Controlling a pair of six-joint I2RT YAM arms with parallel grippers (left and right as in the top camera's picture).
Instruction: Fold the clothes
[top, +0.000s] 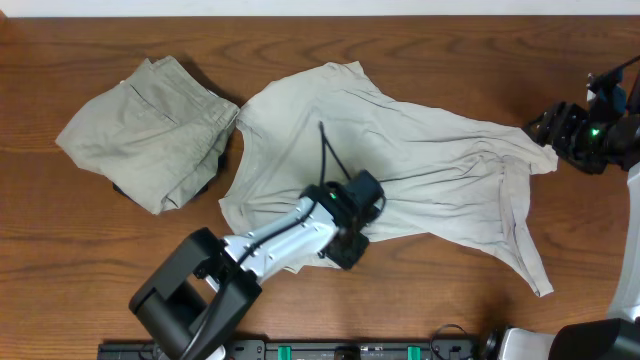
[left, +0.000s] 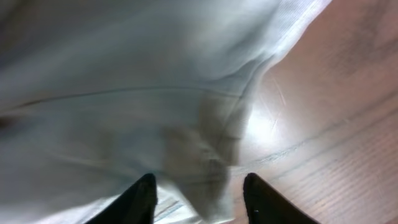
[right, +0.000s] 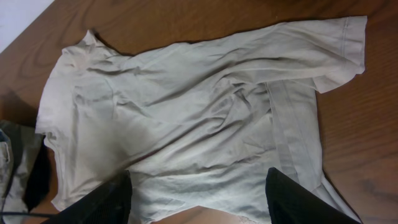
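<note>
Handling note: pale off-white, thin, wrinkly T-shirt (top: 420, 150) looks light and limp, so pinch hem corners, not mid-panel. Left gripper (left: 202, 199) straddles a bunched fold, grip unclear in the blur. Right gripper (right: 199, 180) gapes, empty.

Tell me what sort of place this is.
Probably a robotics test bench for laundry folding, not a home: a wooden table, a robot arm reaching over a spread T-shirt, trousers alongside.
</note>
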